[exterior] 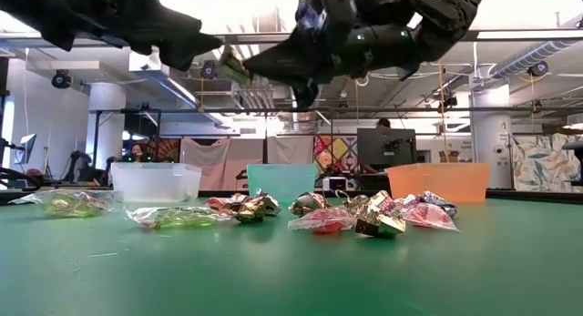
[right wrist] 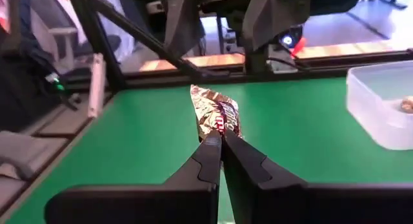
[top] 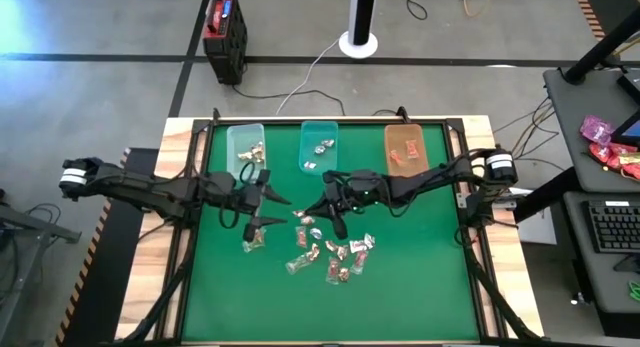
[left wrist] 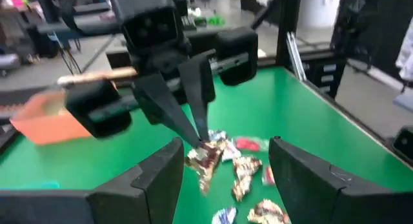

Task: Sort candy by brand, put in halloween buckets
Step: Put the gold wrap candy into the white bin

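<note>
My right gripper (right wrist: 219, 137) is over the table's middle (top: 305, 215), shut on a gold-brown wrapped candy (right wrist: 216, 114). My left gripper (left wrist: 226, 146) faces it from the left (top: 278, 211), open; its fingers (left wrist: 161, 175) stand on either side of that candy (left wrist: 205, 161) without touching it. Several more candies (top: 332, 255) lie loose on the green mat, near of the grippers. Along the far edge stand the clear-green bucket (top: 245, 147), the teal bucket (top: 319, 145) and the orange bucket (top: 406, 149), each with a few candies inside. My right gripper pinches the gold-brown candy by one end of its wrapper (right wrist: 215, 130), between the two fingertips. The fingers come from the table's right, slanting slightly down. The candy is lifted clear of the mat (exterior: 230, 65) and sticks out past the fingertips toward my left gripper.
A raised black rim (top: 455, 157) frames the green mat. Bare mat (top: 330, 312) lies near of the candy pile. A red-and-black box (top: 224, 32) stands on the floor beyond the table. Desks with a keyboard (top: 612, 225) and pink packets (top: 600, 137) are off to the right.
</note>
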Controlling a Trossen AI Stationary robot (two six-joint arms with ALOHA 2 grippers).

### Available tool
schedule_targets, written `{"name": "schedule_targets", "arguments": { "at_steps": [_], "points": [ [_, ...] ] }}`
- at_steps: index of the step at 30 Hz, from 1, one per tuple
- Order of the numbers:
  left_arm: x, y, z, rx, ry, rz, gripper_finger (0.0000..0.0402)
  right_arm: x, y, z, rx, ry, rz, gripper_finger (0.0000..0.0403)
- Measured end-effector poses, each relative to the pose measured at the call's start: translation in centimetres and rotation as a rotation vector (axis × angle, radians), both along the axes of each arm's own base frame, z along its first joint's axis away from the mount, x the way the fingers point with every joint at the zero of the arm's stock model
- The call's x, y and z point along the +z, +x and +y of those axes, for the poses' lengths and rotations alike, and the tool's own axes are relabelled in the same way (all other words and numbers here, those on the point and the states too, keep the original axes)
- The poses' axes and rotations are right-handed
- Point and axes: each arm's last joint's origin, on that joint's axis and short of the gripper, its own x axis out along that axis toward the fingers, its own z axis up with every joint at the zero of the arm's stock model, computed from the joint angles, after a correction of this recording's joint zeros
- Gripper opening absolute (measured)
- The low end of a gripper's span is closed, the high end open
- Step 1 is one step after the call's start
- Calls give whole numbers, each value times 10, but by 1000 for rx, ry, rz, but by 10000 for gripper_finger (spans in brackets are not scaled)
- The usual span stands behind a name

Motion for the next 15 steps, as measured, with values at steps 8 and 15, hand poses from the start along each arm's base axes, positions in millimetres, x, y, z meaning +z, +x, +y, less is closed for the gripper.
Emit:
{"name": "schedule_targets", "arguments": {
  "at_steps": [8,15],
  "points": [
    [2,3,0,5,-10,-68,210,17,6,2,14,1,-77,8],
    [-4,9,0,8,-7,-58,190,25,10,2,38,-3,-114,9]
  ]
}}
